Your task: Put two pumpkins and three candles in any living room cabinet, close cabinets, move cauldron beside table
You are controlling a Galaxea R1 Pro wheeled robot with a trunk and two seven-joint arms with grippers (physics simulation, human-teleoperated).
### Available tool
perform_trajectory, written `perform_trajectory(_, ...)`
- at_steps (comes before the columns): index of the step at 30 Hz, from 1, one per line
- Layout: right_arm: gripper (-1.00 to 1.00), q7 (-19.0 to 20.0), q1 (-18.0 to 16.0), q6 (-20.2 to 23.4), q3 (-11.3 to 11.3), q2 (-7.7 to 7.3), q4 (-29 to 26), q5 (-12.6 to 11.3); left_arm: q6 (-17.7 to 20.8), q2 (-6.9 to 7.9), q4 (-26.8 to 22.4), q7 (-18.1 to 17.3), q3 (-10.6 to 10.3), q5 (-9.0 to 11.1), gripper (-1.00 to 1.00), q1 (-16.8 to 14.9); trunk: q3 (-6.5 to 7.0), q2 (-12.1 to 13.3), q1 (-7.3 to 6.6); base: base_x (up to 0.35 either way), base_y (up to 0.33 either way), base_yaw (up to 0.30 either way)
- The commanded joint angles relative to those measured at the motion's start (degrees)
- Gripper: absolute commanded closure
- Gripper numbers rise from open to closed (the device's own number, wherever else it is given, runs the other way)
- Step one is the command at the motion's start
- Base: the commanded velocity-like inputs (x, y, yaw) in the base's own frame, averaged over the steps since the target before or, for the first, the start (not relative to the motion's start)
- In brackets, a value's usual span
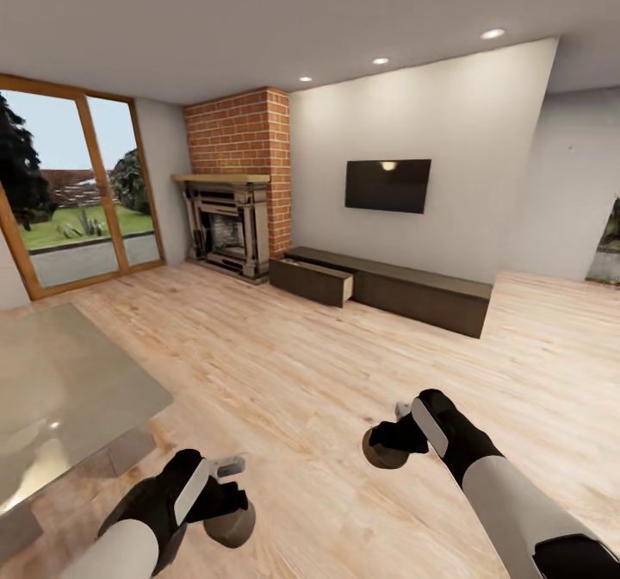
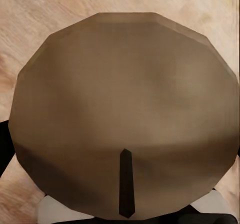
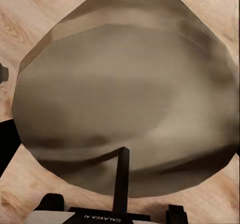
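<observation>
Between each tool's fingers sits a stubby tan candle (image 2: 125, 114) with dark wick.

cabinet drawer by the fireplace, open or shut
Open. The leftmost drawer juts out from the cabinet, its pale inner side showing at the right end; the other fronts sit flush.

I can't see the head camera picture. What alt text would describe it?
Two robot arms each hold a tan candle, left and right, over a wooden floor in a living room. Ahead, a long low dark cabinet stands under a wall TV with one drawer pulled open, beside a brick fireplace. A glass table sits at left.
</observation>
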Motion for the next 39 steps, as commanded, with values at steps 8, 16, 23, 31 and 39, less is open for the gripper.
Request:
perform_trajectory(8,1.00,-0.51,-0.04,0.12,0.37,-0.08,-0.08,-0.89,0.23,0.01,-0.09,0.35,-0.11,0.49,1.00,-0.03,-0.07,-0.04,0.03,0.279,-0.198,-0.075)
perform_trajectory(16,1.00,-0.49,-0.04,0.12,0.42,-0.07,-0.08,-0.88,0.23,0.08,-0.09,0.35,-0.11,0.49,1.00,-0.03,-0.07,-0.04,0.03,0.331,-0.019,-0.001)
perform_trajectory(23,1.00,-0.49,-0.04,0.10,0.46,0.00,-0.08,-0.88,0.23,0.10,-0.09,0.35,-0.11,0.49,1.00,-0.03,-0.07,-0.04,0.03,0.336,0.042,0.000)
perform_trajectory(31,1.00,-0.49,-0.04,0.09,0.46,0.01,-0.08,-0.88,0.23,0.10,0.23,0.35,-0.11,0.49,1.00,-0.03,-0.07,-0.04,0.03,0.336,0.039,0.000)
perform_trajectory(39,1.00,-0.56,-0.04,0.08,0.46,0.01,-0.08,-0.89,0.23,0.09,0.26,0.37,-0.11,0.49,1.00,-0.03,0.16,-0.04,0.03,0.336,0.001,-0.011)
